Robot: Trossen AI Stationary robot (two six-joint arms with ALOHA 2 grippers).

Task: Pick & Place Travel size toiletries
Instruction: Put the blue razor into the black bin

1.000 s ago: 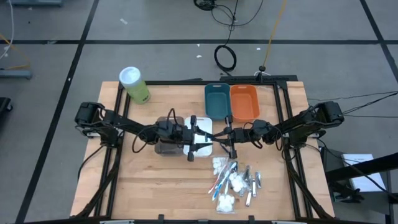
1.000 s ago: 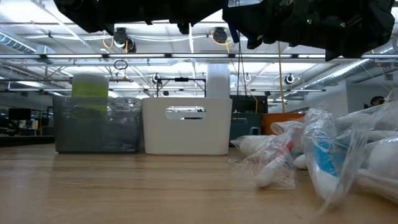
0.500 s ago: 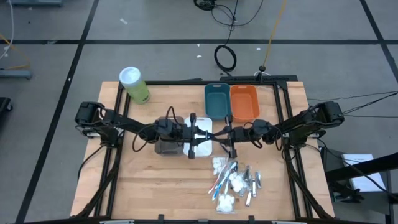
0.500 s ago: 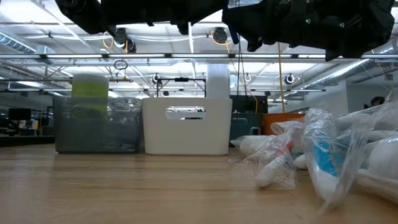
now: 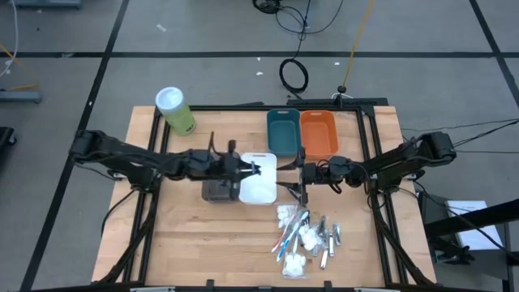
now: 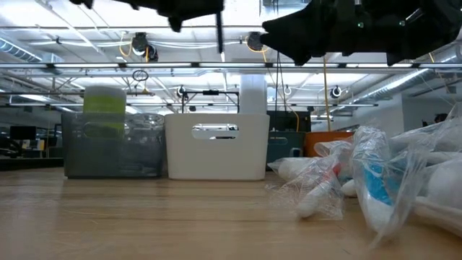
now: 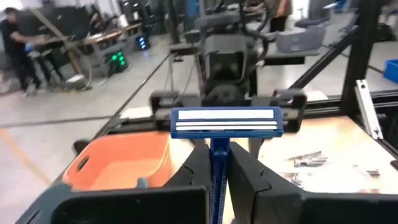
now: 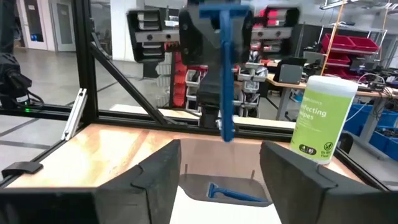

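A dark blue razor (image 7: 225,122) stands upright in the air, head up, with my left gripper (image 7: 216,177) shut on its handle. In the high view that gripper (image 5: 246,168) hovers over the brown bin (image 5: 216,191) and white bin (image 5: 261,185). The razor's handle (image 6: 219,32) hangs below it in the low view. My right gripper (image 8: 224,180) faces it from the table's right, open, with nothing between its fingers (image 5: 298,181). The other toiletries (image 5: 308,237) lie in a pile on the table near the front right. My left gripper pinches the razor's handle (image 7: 216,163) between its two fingers, a little below the head. The fingers lie about level, come from the table's left and lie across the handle. The razor is lifted clear and upright, its handle end (image 8: 228,132) hanging free above the bins.
Another blue razor (image 8: 236,194) lies in the brown bin. A teal bin (image 5: 282,130) and an orange bin (image 5: 319,133) stand at the far side. A green canister with a white lid (image 5: 174,111) sits at the far left corner. A person (image 7: 15,43) shows beyond the table.
My right gripper has opened and let go of the razor while staying where it was. My left gripper has shut on the razor's handle and drawn back toward the table's left edge and upward, taking the upright razor away from the right gripper.
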